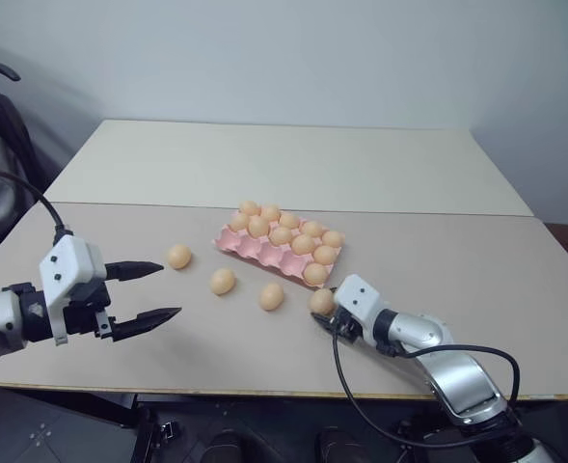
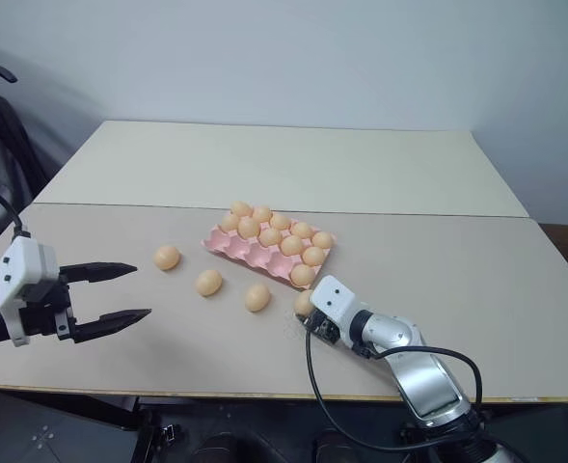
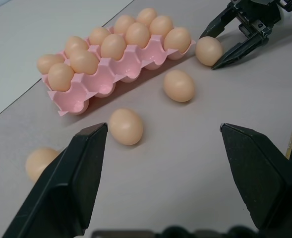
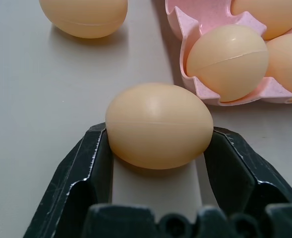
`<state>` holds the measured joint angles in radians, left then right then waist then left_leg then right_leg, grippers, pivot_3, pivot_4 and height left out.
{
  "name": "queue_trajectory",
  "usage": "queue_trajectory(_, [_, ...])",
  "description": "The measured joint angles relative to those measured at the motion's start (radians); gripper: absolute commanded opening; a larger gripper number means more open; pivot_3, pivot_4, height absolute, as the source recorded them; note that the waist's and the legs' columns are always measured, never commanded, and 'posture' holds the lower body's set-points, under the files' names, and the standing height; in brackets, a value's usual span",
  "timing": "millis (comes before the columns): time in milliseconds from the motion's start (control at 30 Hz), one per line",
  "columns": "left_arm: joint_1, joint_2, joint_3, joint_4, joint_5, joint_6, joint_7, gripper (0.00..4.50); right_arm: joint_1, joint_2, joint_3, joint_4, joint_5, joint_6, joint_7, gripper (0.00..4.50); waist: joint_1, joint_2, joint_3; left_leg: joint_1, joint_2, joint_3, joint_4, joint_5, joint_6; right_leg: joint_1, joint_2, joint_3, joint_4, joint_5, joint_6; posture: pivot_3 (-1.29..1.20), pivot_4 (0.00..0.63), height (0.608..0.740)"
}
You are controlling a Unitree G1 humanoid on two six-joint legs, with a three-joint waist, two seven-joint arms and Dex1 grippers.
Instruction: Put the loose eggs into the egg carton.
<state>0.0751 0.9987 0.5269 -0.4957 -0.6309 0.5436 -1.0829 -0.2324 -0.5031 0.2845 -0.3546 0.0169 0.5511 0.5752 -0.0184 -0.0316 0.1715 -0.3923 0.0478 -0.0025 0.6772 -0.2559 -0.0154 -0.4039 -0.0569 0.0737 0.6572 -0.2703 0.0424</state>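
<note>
Egg (image 4: pixel 158 125) sits gripped between right gripper (image 1: pixel 320 316) jaws beside carton (image 1: pixel 255 246); left gripper (image 1: pixel 158 291) jaws open.

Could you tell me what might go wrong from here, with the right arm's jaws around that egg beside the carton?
The held egg is smooth and round, gripped only at its sides by the right gripper, so it could slip out on lifting. It sits close to the egg carton corner, so a careless lift might nudge the tray.

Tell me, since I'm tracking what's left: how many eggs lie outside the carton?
4: three on the table at; the fourth between the right tool's fingers, beside the carton.
</note>
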Motion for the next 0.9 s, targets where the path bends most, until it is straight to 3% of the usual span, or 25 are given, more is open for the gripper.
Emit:
queue_trajectory(400, [-0.005,0.001,-0.012,0.019,0.003,-0.002,-0.003,3.93,0.069,-0.084,-0.067,-0.111,0.020,0.007,0.043,2.62,0.002,0.000,0.000,0.000,0.000,0.000,0.000,0.000,0.000,0.000,0.000,0.000,0.000,0.000,0.000,0.00,0.150,0.740])
queue_trajectory(667, [-0.018,0.001,-0.034,0.036,0.009,-0.014,-0.008,3.93,-0.196,-0.024,-0.063,-0.163,0.064,0.084,0.064,2.62,-0.022,0.000,0.000,0.000,0.001,-0.001,0.000,0.000,0.000,0.000,0.001,0.000,0.000,0.000,0.000,0.00,0.150,0.740])
queue_trajectory(900, [-0.019,0.002,-0.039,0.042,0.028,-0.015,-0.009,3.93,-0.360,0.115,0.073,0.171,-0.030,-0.006,0.024,2.62,-0.024,0.000,0.000,0.000,0.001,-0.001,0.000,0.000,0.000,-0.001,0.001,0.000,0.000,0.000,-0.001,0.00,0.150,0.740])
